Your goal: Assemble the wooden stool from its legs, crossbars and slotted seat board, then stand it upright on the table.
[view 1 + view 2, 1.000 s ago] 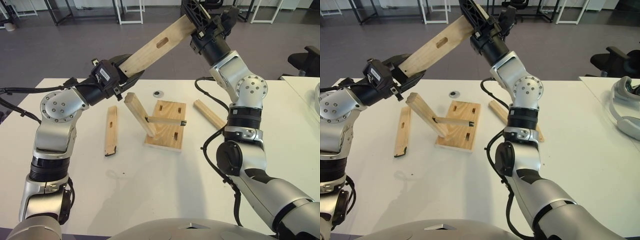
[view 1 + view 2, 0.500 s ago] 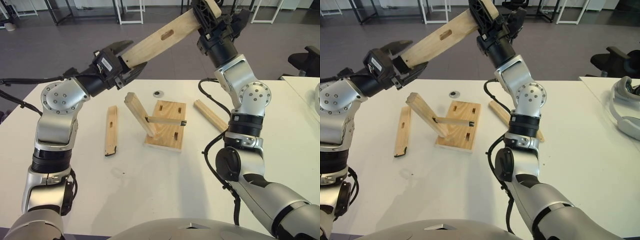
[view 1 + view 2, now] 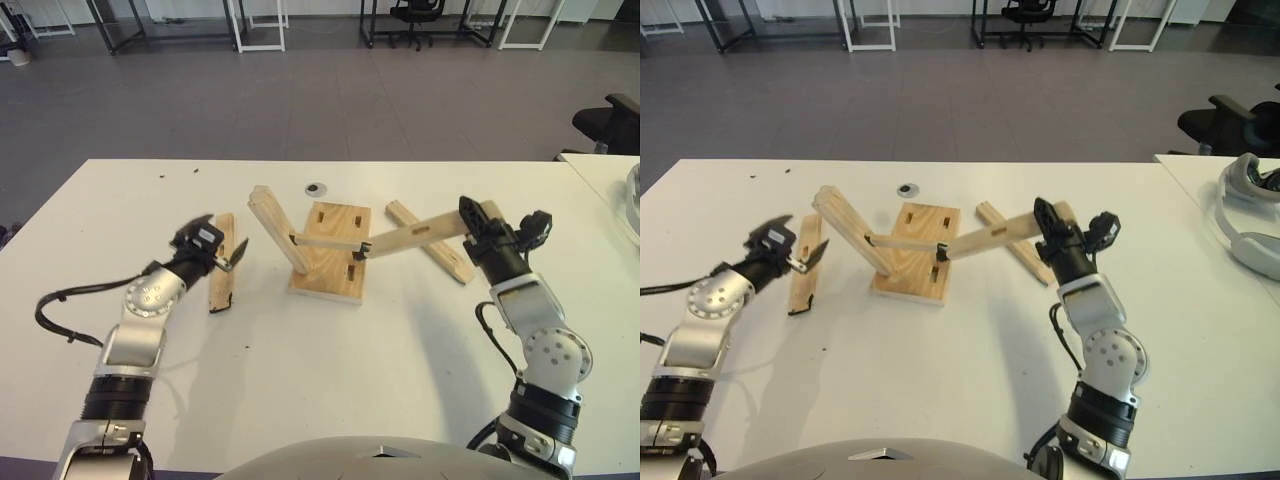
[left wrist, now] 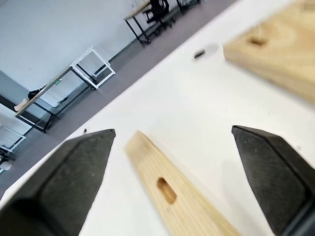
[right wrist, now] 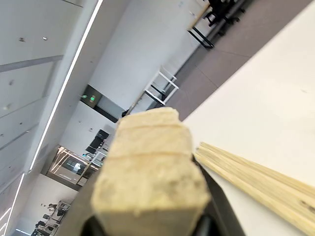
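A white table (image 3: pixel 330 390) stood on a grey floor (image 3: pixel 330 100). White metal frames (image 3: pixel 258 25) and black office chairs (image 3: pixel 412 12) lined the far side. A light strip (image 5: pixel 74 64) ran along the ceiling.

Seat board (image 3: pixel 331 252): pale, slotted, lying flat.
Propped leg (image 3: pixel 280 228): tilted, joined to crossbar (image 3: pixel 330 241) over board.
Raised leg (image 3: pixel 415 236): in right pincer (image 3: pixel 476 228), tip at crossbar end.
Left loose leg (image 3: pixel 222 260): flat, 9 o'clock of board.
Right loose leg (image 3: pixel 432 243): flat, 3 o'clock.

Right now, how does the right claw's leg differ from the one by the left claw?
The held leg is clamped in the right claw; the loose leg lies ungripped at the open left claw. The held leg slants above the table; the loose leg lies flat on it. Both are slotted pale wood.
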